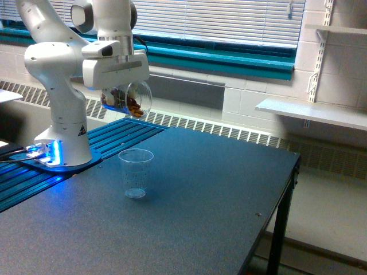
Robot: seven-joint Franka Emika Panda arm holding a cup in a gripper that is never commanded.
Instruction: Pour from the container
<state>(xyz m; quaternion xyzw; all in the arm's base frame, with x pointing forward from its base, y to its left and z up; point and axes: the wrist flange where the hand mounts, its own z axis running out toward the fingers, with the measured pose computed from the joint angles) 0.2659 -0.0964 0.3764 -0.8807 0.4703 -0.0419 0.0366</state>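
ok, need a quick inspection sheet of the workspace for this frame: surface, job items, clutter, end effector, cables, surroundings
Surface: dark speckled table, bare apart from one cup.
Job's things: the container is held tipped on its side above the table, brown pieces inside near the rim; the smaller clear cup stands upright below, looks empty.
Clutter: nothing seen.
End effector: the end effector is shut on the container; fingers mostly hidden.
Cables: a black cable runs behind the wrist; dark leads at the lit arm base.
Surroundings: window blinds, wall shelves, blue slatted platform under the base.
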